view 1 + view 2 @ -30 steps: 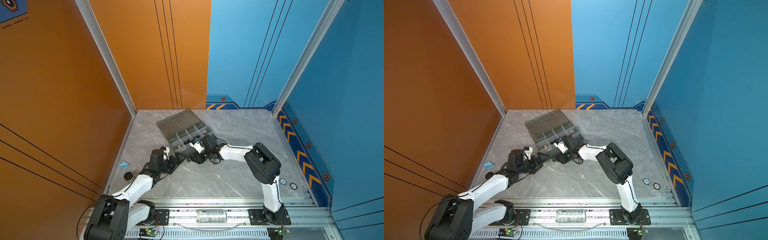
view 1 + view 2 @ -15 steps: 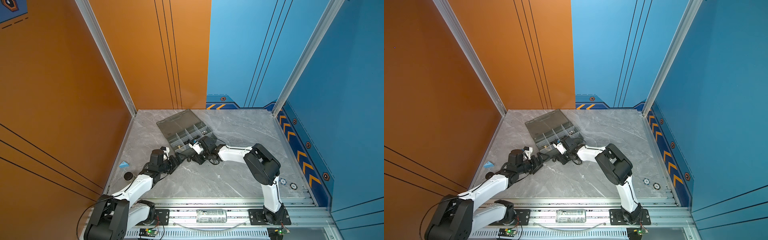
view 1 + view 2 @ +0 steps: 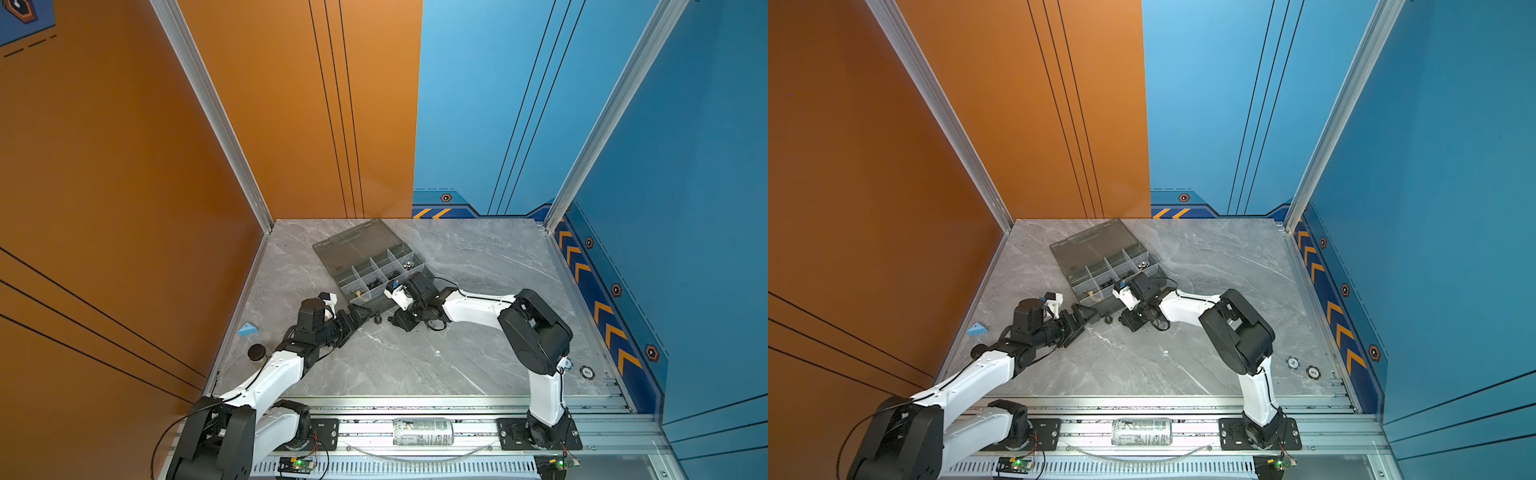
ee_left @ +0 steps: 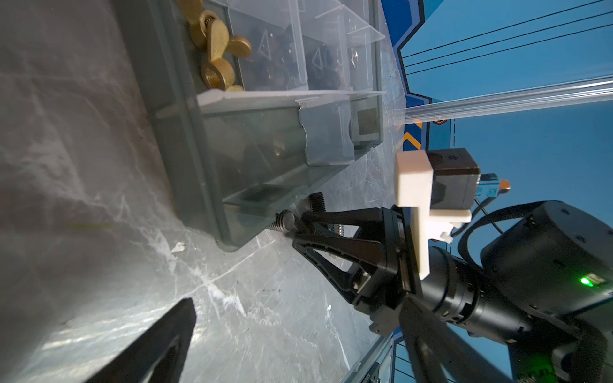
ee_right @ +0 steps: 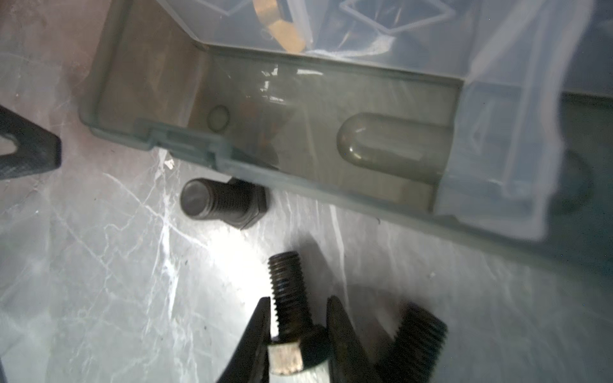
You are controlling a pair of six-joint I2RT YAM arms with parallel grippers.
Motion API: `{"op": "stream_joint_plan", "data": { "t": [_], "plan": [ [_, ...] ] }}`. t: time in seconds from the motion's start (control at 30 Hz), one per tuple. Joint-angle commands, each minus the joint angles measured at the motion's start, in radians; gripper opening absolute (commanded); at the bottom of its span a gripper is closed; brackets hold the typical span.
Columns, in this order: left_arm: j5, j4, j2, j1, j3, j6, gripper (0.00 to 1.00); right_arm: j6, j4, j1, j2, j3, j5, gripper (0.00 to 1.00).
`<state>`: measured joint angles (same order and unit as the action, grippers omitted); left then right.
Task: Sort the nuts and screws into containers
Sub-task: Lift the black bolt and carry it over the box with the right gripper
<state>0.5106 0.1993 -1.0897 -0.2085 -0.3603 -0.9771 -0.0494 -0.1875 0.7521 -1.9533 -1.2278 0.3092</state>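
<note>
Pickup, by the look of it: a screw off the surface. Top views first; box (image 3: 353,248) lies open at the back of the surface (image 3: 415,365), lid flat behind it; both arms crowd its near edge; right claw (image 3: 394,322) sits low just in front of the box, left claw (image 3: 360,313) close by and aimed at the same spot; one dark screw (image 3: 378,319) rests between them; too small here to read either claw.

Left wrist view; box corner looms large, brass wing nuts (image 4: 215,36) in an end compartment, dark pieces in the ones beyond; right claw's tips meet on the surface right at the box wall, screws bunched about them; both fingers of the left claw show, wide open.

Right wrist view, and here's the answer; right claw is closed on a black screw (image 5: 288,298), pinched at the hex head, shank pointing at the box wall; a second screw (image 5: 219,202) lies against that wall; a third screw (image 5: 414,341) sits blurred beside the claw.

So the grasp looks made; next comes a lift clear of the surface, over the wall, and a drop among the dark pieces, not the brass; the grip sits near the head, so the screw could swing or slip; a slow rise is wanted.
</note>
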Motion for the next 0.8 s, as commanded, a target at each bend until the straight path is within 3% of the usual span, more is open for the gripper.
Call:
{"op": "stream_joint_plan", "data": {
  "t": [0.0, 0.23, 0.77],
  "plan": [
    [0.019, -0.028, 0.02, 0.011, 0.008, 0.0, 0.98, 0.023, -0.049, -0.014, 0.086, -0.003, 0.0, 0.0],
    [0.022, -0.026, 0.02, 0.012, 0.009, 0.0, 0.98, 0.056, -0.092, -0.042, 0.099, -0.103, 0.032, 0.0],
    [0.031, -0.029, 0.022, 0.021, 0.015, 0.0, 0.98, 0.094, -0.169, -0.045, -0.113, -0.389, 0.021, 0.0]
  ]
}}
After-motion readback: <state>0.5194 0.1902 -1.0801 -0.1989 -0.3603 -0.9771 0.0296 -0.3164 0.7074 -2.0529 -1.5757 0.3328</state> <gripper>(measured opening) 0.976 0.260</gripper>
